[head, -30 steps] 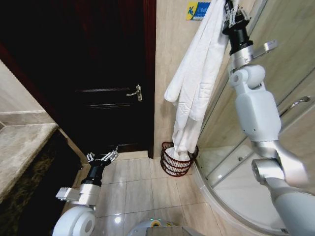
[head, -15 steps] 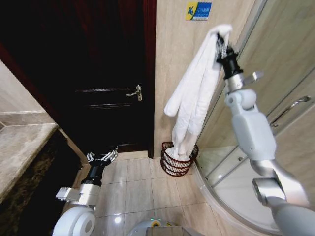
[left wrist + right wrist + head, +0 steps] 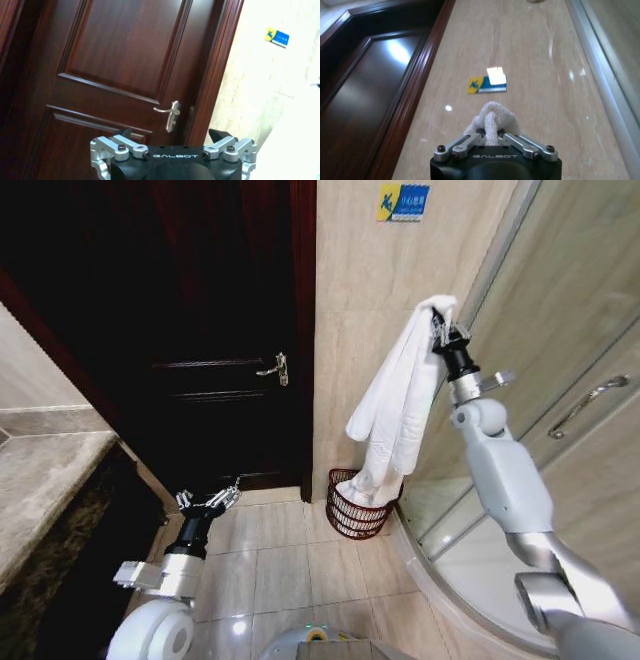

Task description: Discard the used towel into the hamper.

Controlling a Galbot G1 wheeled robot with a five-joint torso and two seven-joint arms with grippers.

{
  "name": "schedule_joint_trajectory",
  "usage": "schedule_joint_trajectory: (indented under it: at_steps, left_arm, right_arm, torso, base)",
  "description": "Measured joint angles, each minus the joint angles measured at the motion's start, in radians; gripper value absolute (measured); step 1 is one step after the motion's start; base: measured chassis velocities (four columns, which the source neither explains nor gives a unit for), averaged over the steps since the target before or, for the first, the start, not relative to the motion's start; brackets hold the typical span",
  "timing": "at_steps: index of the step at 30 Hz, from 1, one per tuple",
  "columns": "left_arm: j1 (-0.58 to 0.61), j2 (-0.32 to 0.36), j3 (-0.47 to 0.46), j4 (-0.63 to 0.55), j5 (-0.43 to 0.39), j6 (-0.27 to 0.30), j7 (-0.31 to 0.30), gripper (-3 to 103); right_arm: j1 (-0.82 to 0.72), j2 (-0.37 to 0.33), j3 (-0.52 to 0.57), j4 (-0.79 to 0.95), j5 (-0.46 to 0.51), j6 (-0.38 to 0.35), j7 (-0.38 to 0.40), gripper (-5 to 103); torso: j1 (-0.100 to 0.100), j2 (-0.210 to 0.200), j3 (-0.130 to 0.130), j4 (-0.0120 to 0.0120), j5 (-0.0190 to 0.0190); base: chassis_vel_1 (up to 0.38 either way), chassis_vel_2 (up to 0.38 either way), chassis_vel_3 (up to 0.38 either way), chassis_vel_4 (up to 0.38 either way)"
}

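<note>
I am looking at the dark wooden door (image 3: 200, 330) and the beige wall beside it, and in front of that wall the white towel (image 3: 395, 415) is hanging long from my right pincer (image 3: 440, 330), which is gripping its top fold tightly between the fingers. The lower end of the towel is reaching down into the hamper (image 3: 355, 515), which is standing on the tiled floor (image 3: 280, 560) near the glass shower door (image 3: 560, 380). My left pincer (image 3: 210, 500) is waiting low near the floor with its fingers spread wide, holding nothing.

Right hand (image 3: 490, 138) pinching white towel (image 3: 493, 116), beige tiled wall (image 3: 530, 56), blue-yellow sign (image 3: 487, 84), dark door (image 3: 365, 86)
</note>
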Motion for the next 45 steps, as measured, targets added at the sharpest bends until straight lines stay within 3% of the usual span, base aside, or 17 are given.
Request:
schedule_joint_trajectory:
  at_steps: [28, 45]
  left_arm:
    - [0.0, 0.0, 0.0, 0.0, 0.0, 0.0, 0.0, 100]
    - [0.0, 0.0, 0.0, 0.0, 0.0, 0.0, 0.0, 100]
  right_arm:
    - [-0.093, 0.1, -0.025, -0.321, -0.071, 0.119, -0.079, 7]
    - [-0.219, 0.166, -0.045, -0.32, -0.089, 0.13, -0.083, 7]
  torso:
    - [0.0, 0.0, 0.0, 0.0, 0.0]
    - [0.0, 0.0, 0.0, 0.0001, -0.0001]
  base:
    - [0.0, 0.0, 0.0, 0.0]
    - [0.0, 0.0, 0.0, 0.0]
